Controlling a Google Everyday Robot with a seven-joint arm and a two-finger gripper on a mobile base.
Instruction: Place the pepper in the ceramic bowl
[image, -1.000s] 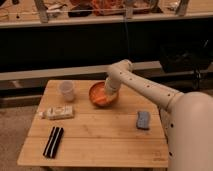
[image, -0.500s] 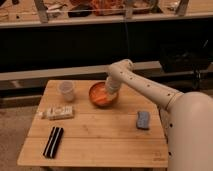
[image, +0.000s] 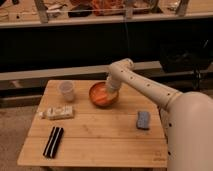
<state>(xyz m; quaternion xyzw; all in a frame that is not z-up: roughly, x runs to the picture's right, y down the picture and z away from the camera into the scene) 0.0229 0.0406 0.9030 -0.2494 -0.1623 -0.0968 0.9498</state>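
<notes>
Gripper (image: 111, 91) hangs low over the ceramic bowl (image: 95, 90), its tip down inside the right half of the dish, at the end of a pale arm (image: 145, 87) that bends down from an elbow above the table's far edge. Whether the jaws stand apart or together cannot be told, since they merge with the bright orange of the dish, and no grip on anything can be made out. Within the bowl, a lighter orange shape lying low toward the near side may be the pepper (image: 103, 99); it is the same colour as the dish's inside, so neither its long axis nor the way its stem end points can be made out. The bowl sits on the far middle of the wooden table (image: 100, 135). A small pale cup (image: 67, 90) stands upright just left of the bowl, apart from it. Nearer the left edge lies a pale bottle on its side, its length running across the table. Toward the front left corner lie two dark slim bars (image: 53, 141) side by side, pointing away from the front edge. A blue sponge (image: 144, 120) rests on the right side, well apart from the bowl.
</notes>
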